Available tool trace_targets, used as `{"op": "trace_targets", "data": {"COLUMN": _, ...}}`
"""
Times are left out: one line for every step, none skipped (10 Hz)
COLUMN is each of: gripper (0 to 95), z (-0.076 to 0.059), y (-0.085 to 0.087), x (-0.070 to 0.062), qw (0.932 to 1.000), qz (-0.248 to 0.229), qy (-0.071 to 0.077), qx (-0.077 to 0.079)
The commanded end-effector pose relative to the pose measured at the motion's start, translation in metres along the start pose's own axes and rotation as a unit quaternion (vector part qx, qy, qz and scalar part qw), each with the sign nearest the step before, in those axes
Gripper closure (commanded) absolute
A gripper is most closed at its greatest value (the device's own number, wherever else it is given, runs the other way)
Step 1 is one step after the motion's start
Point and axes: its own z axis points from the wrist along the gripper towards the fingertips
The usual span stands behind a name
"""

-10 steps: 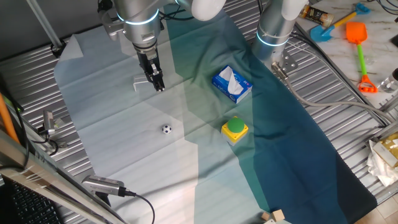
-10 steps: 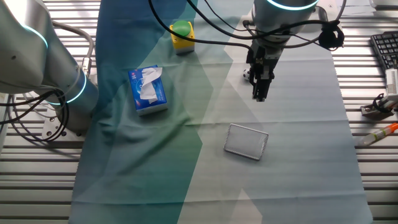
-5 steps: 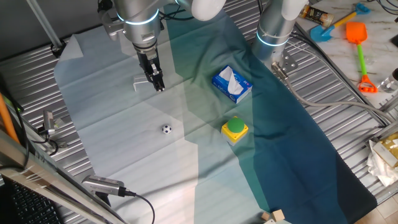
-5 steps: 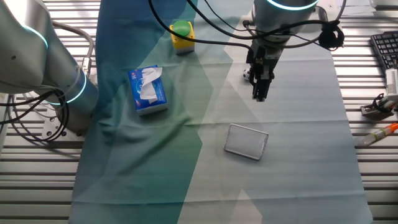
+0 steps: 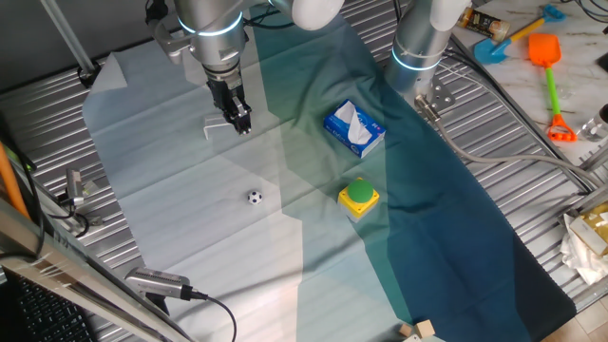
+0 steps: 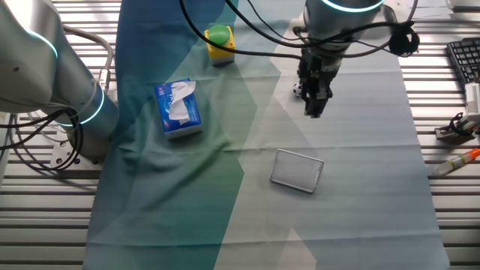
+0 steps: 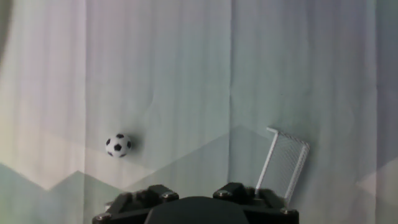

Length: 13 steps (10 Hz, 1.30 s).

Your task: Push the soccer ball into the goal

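The soccer ball [image 5: 255, 198] is a tiny white ball with black patches lying on the pale cloth. It also shows in the hand view [image 7: 118, 145] at the left. The goal [image 5: 217, 123] is a small grey-white wire frame; it shows best in the other fixed view [image 6: 297, 171] and at the lower right of the hand view [image 7: 283, 163]. My gripper [image 5: 243, 125] hangs above the cloth next to the goal, well apart from the ball, fingers partly open and empty. It also shows in the other fixed view [image 6: 313, 112]. In the hand view only its dark body [image 7: 196, 210] shows.
A blue-white tissue box [image 5: 353, 128] and a green button on a yellow box [image 5: 359, 196] sit on the darker cloth to the right. A second arm's base [image 5: 418, 43] stands at the back. Metal slats surround the cloth.
My gripper has closed slightly above the cloth. The ball and the goal have not moved.
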Motion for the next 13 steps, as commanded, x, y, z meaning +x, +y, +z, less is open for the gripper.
{"op": "trace_targets", "data": {"gripper": 95.0, "z": -0.0005, "y": 0.0002, "x": -0.0003, "qw": 0.9999, "qz": -0.015, "qy": 0.000, "qx": 0.000}}
{"op": "trace_targets", "data": {"gripper": 95.0, "z": -0.0010, "y": 0.0003, "x": -0.0004, "qw": 0.9999, "qz": -0.016, "qy": 0.001, "qx": -0.001}}
{"op": "trace_targets", "data": {"gripper": 95.0, "z": -0.0010, "y": 0.0003, "x": -0.0005, "qw": 0.9998, "qz": -0.017, "qy": 0.001, "qx": -0.002}}
{"op": "trace_targets", "data": {"gripper": 95.0, "z": -0.0012, "y": 0.0003, "x": -0.0005, "qw": 0.9999, "qz": -0.016, "qy": 0.002, "qx": -0.003}}
{"op": "trace_targets", "data": {"gripper": 95.0, "z": -0.0012, "y": 0.0003, "x": -0.0005, "qw": 0.9999, "qz": -0.015, "qy": 0.002, "qx": -0.003}}
{"op": "trace_targets", "data": {"gripper": 95.0, "z": -0.0012, "y": 0.0003, "x": -0.0006, "qw": 0.9999, "qz": -0.013, "qy": 0.001, "qx": -0.004}}
{"op": "trace_targets", "data": {"gripper": 95.0, "z": -0.0012, "y": 0.0002, "x": -0.0007, "qw": 0.9999, "qz": -0.013, "qy": 0.001, "qx": -0.004}}
{"op": "trace_targets", "data": {"gripper": 95.0, "z": -0.0011, "y": 0.0006, "x": -0.0011, "qw": 0.9999, "qz": -0.012, "qy": 0.000, "qx": -0.005}}
{"op": "trace_targets", "data": {"gripper": 95.0, "z": -0.0011, "y": 0.0006, "x": -0.0011, "qw": 0.9999, "qz": -0.011, "qy": -0.002, "qx": -0.005}}
{"op": "trace_targets", "data": {"gripper": 95.0, "z": -0.0011, "y": 0.0006, "x": -0.0011, "qw": 0.9999, "qz": -0.014, "qy": -0.001, "qx": -0.004}}
{"op": "trace_targets", "data": {"gripper": 95.0, "z": -0.0011, "y": 0.0006, "x": -0.0011, "qw": 0.9999, "qz": -0.009, "qy": -0.001, "qx": -0.003}}
{"op": "trace_targets", "data": {"gripper": 95.0, "z": -0.0013, "y": 0.0007, "x": -0.0011, "qw": 1.0000, "qz": -0.005, "qy": -0.002, "qx": -0.005}}
{"op": "trace_targets", "data": {"gripper": 95.0, "z": -0.0013, "y": 0.0007, "x": -0.0011, "qw": 1.0000, "qz": -0.002, "qy": -0.002, "qx": -0.005}}
